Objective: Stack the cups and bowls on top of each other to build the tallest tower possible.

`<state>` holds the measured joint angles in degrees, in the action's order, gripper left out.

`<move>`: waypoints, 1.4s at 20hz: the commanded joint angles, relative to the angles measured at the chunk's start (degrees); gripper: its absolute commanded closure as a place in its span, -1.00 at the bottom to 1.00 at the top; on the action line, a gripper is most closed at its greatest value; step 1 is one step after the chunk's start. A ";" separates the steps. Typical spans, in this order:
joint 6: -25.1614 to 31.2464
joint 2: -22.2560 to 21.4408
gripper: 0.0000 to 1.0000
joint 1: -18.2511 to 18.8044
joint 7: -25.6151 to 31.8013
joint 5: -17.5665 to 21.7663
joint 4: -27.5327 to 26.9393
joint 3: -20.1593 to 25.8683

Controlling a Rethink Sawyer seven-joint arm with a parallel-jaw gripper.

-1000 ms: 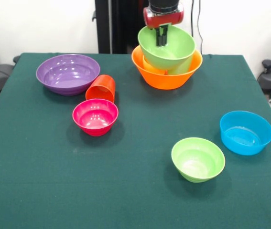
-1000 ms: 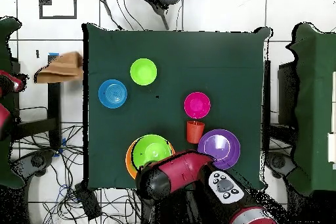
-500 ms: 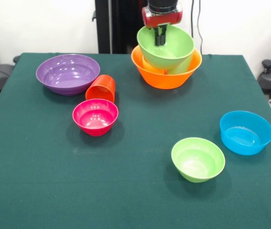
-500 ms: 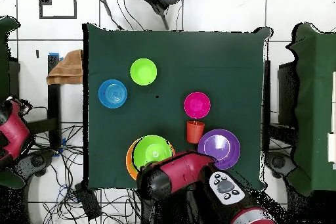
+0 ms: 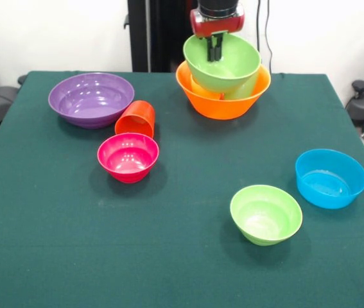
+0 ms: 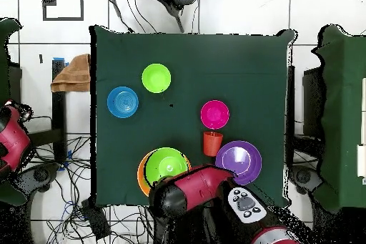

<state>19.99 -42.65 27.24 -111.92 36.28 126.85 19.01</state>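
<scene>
No higher than a second ago, the large light green bowl [image 5: 223,62] has stayed with the gripper [image 5: 215,47], and its rim still sits above the large orange bowl [image 5: 223,102] that anchors the far side of the table [image 5: 182,256]; everything else has stayed put. The gripper's two dark fingers [image 5: 212,46] come down from the red wrist and stand close together, pinching the far rim of that green bowl, which tilts so that its mouth leans toward the camera. Beneath it, inside the orange bowl, parts of a yellow-orange tumbler [image 5: 204,90] and a light green tumbler [image 5: 249,88] show; whether the green bowl touches them cannot be told. Taking the orange bowl as the landmark in the front view: the wide purple bowl [image 5: 91,98] lies well to its left, upright; the orange-red cup [image 5: 135,119] lies on its side between the two, just beside the purple bowl, mouth toward the camera; the small pink-red bowl [image 5: 128,156] sits just in front of that cup; the medium blue bowl [image 5: 330,178] lies nearer the camera and to the right; the small light green bowl [image 5: 266,213] is nearer still, just left of the blue one. From overhead the red arm [image 6: 204,187] covers part of the orange bowl's edge.
</scene>
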 commanded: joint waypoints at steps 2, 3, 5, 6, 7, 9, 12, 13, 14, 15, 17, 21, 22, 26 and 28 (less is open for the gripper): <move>6.56 2.75 1.00 -1.43 1.41 2.26 1.51 -0.18; 6.63 2.59 1.00 -1.38 1.45 2.12 1.76 -0.06; 6.76 2.37 1.00 -1.31 1.52 1.91 2.16 0.15; 6.70 2.28 1.00 -1.36 1.41 1.88 2.38 0.12; 7.11 2.08 1.00 -1.36 1.53 1.65 2.54 0.22; 7.89 1.76 1.00 -1.32 1.79 1.13 2.66 0.53; 8.20 1.28 1.00 -1.37 1.75 0.94 3.00 0.71; 8.25 1.63 1.00 -1.45 1.65 1.06 2.61 0.64; 8.40 1.89 1.00 -1.47 1.59 0.93 2.51 0.78; 8.38 2.14 1.00 -1.45 1.55 0.92 2.38 0.89; 8.52 2.85 1.00 -1.43 1.53 0.96 1.93 1.00; 9.61 2.19 1.00 -1.20 1.77 -0.19 2.65 1.97; 9.81 2.19 1.00 -1.27 1.74 -0.35 2.66 2.08; 9.87 0.86 1.00 -0.84 1.80 -0.57 4.12 2.26; 10.56 -0.14 1.00 -0.45 2.24 -1.32 4.73 2.86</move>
<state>23.09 -42.90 27.29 -111.92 36.18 127.76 19.00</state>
